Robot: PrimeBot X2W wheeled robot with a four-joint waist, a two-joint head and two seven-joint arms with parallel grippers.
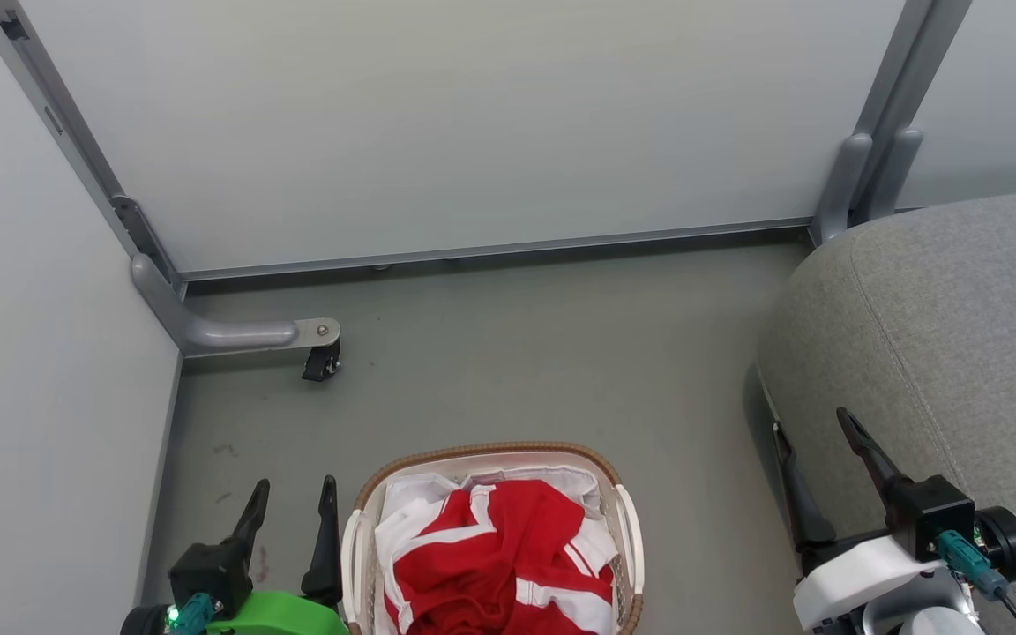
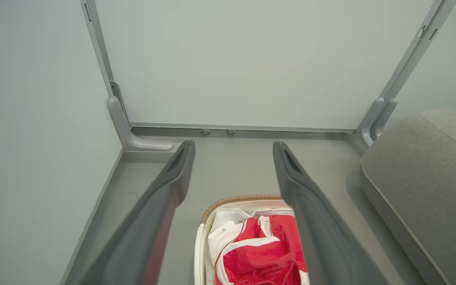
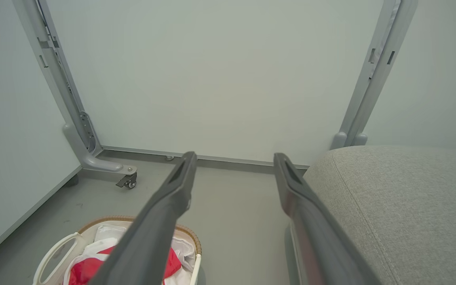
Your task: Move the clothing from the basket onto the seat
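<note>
- The left gripper (image 1: 295,490) has its two fingers spread, with nothing between them. It hangs just outside the left wall of the laundry basket (image 1: 481,450).
- The right gripper (image 1: 810,422) is likewise spread and empty. Its outer finger lies over the left side of the sofa cushion (image 1: 958,335).
- The red-and-white clothing (image 1: 499,556) lies crumpled inside the basket, immediately to the right of the left gripper and well to the left of the right gripper. The number of garments in the heap cannot be told.
- Expected handling: soft, light and limp, with no stiffness. A lifted piece will likely sag and trail below the fingers. It is not fragile. The smooth-looking fabric may slip out of a shallow pinch.
- Recommended hold: the raised red fold near the middle of the heap. Close the fingers deep across a bunched ridge, not on a flat single layer.
- Caution: the white cloth liner (image 1: 420,488) shows along the rim farthest from the grippers and resembles the white trim. Keep the fingers off it.
- Destination: the cushion stands to the right of the basket, with bare floor (image 1: 517,353) between them.
</note>
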